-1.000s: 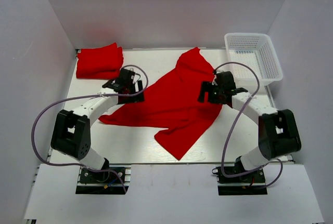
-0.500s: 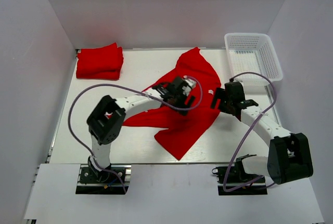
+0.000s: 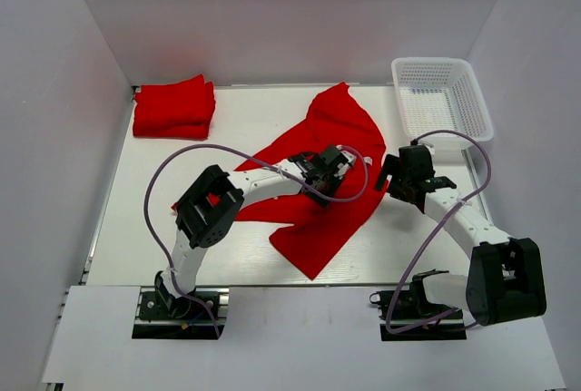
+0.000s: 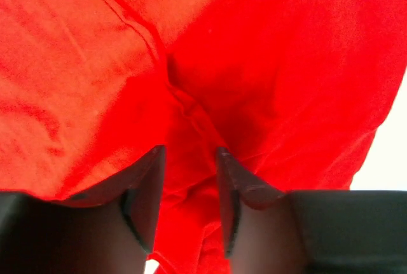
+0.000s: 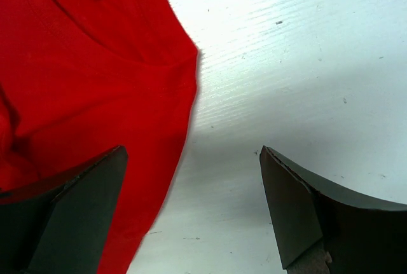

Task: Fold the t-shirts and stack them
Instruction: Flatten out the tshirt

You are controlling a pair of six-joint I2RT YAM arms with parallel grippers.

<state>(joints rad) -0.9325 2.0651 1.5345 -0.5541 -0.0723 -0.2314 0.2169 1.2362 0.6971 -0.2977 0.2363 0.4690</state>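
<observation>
we have swung the left pincer (image 4: pixel 189 158) across onto the loose t-shirt (image 3: pixel 304 210) lying mid-desk (image 3: pixel 254 110). it is narrowing around a cloth ridge, though we cannot tell if it grips yet. the right pincer (image 5: pixel 191 156) stays spread beside its edge. a first fold looks near.

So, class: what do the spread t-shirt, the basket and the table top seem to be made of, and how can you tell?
Spread t-shirt: soft matt red cloth, probably cotton; it creases and bunches in loose folds. Basket: white plastic, likely moulded; open mesh walls. Table top: white painted or laminated board; faint grain lines and small specks.
</observation>
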